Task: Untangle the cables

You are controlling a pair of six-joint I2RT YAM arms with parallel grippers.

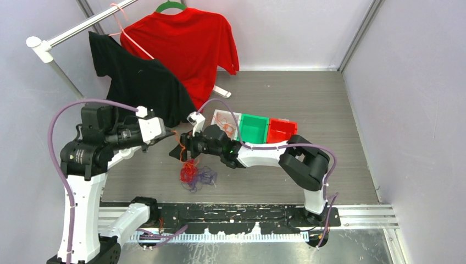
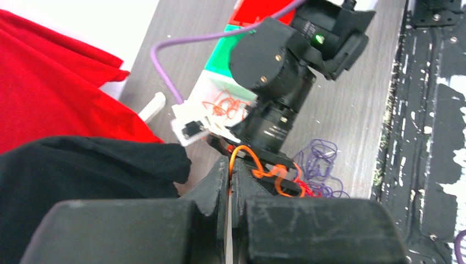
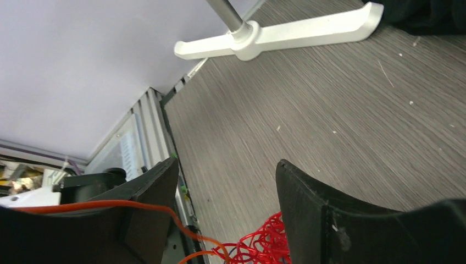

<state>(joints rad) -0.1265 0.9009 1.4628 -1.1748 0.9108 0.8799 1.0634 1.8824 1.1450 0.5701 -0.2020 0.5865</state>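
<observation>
The left gripper (image 2: 229, 177) is clamped shut on a thin orange wire (image 2: 245, 149) that leads up from the loose tangle of red, orange and blue-purple wires (image 1: 192, 173) on the grey wood-grain table (image 1: 308, 104). The right gripper (image 3: 226, 165) hangs just above the tangle, jaws spread and gripping nothing.

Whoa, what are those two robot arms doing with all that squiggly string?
They are working a knot of thin cables apart. The left gripper is pinched shut on an orange cable that runs up from the red and purple tangle on the table. The right gripper hangs close over that tangle with its jaws open, holding nothing. Some orange cables already lie in the white tray.
</observation>
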